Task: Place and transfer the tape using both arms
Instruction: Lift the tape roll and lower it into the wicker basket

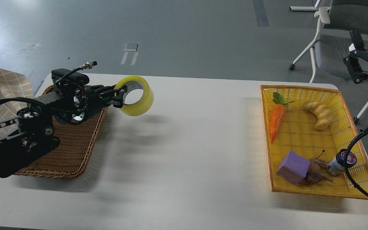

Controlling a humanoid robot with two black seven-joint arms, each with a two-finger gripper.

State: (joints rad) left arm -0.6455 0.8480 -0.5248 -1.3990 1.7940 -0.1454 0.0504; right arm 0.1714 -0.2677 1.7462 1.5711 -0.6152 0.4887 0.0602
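1. The left hand grips the tape by its rim, lifted clear of the bench, upper left of frame, just beside the brown wicker tray.
2. The right hand sits at the right edge, well apart; its jaws appear parted and hold nothing.
3. Judgement: pick-up done; placement remains.
4. The bench is white and bare at centre. A yellow basket at right holds a toy carrot and a bread roll. Grey floor and an office chair lie beyond.
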